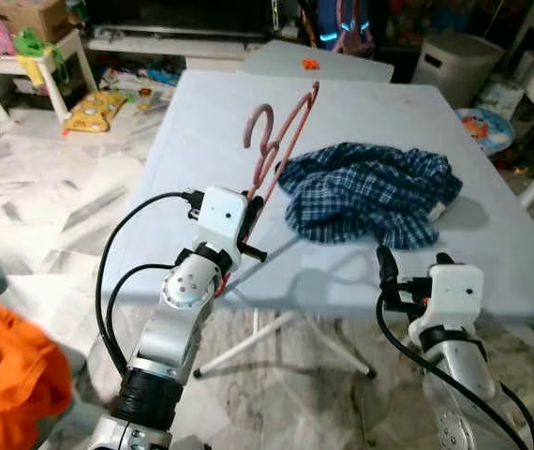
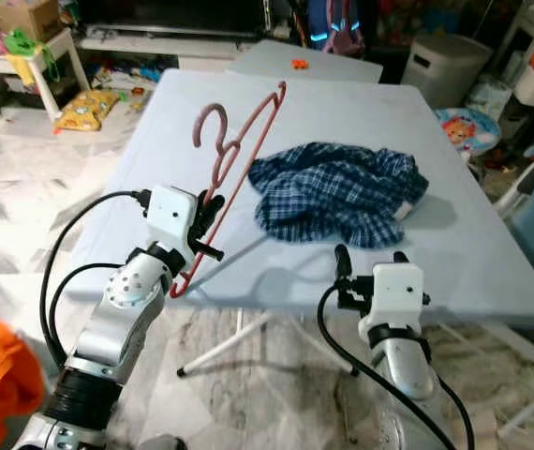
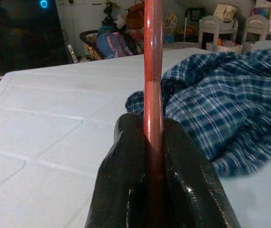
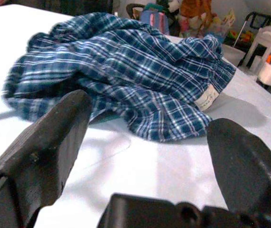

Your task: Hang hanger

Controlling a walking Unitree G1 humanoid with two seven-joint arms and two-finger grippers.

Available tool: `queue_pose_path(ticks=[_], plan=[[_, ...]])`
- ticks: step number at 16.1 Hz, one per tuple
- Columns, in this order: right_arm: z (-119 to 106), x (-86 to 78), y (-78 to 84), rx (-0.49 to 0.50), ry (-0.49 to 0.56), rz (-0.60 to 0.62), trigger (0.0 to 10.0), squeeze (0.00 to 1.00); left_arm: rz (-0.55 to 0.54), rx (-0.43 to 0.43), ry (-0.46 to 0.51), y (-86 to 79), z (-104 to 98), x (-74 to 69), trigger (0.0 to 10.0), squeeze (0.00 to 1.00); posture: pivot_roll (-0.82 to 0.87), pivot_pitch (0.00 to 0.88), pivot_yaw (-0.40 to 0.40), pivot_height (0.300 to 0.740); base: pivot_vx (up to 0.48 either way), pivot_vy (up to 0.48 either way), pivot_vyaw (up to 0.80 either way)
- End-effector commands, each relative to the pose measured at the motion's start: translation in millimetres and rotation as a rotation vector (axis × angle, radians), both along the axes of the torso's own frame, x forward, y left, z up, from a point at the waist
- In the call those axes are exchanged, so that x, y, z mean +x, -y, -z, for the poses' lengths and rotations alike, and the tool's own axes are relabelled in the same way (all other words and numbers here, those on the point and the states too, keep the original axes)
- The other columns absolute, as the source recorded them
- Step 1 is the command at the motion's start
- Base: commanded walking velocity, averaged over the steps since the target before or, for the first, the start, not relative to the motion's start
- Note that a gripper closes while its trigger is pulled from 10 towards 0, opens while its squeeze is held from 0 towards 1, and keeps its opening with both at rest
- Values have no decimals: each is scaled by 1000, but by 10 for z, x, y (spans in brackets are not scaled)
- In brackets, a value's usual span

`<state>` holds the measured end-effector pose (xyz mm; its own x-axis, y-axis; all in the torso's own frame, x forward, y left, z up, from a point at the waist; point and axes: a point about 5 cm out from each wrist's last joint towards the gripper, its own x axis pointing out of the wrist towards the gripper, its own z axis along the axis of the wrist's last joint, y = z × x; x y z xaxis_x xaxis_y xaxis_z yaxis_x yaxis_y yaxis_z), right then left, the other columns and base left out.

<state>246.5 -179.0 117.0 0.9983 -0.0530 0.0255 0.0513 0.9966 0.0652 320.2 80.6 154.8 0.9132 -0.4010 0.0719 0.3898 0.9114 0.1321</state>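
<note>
A pinkish-red hanger tilts up over the white folding table, hook at the top. My left gripper is shut on the hanger's lower bar near the table's front left edge; the left wrist view has the red bar clamped between both fingers. A crumpled blue plaid shirt lies on the table just right of the hanger. My right gripper hovers at the table's front edge, open, with nothing between its fingers, facing the shirt.
An orange cloth sits in a heap at lower left. A second table stands behind the first. A white bin, toys and a low white shelf crowd the back of the room.
</note>
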Motion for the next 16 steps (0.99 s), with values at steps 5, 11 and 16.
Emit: queue_pose_path(ticks=[5, 11, 16], plan=[[28, 12, 4, -10, -19, 2, 10000, 0, 8, 9, 16, 27, -38, 11, 10000, 0, 98, 0, -45, 740, -318, 0, 0], [65, -19, -36, -11, -41, -31, 10000, 0, 22, 56, -21, 22, 140, -16, 10000, 0, 86, 0, -41, 740, -313, 0, 0], [149, -46, 5, -24, -97, -33, 10000, 0, 40, 94, -55, -4, 298, -53, 10000, 0, 80, 0, -38, 740, -303, 0, 0]])
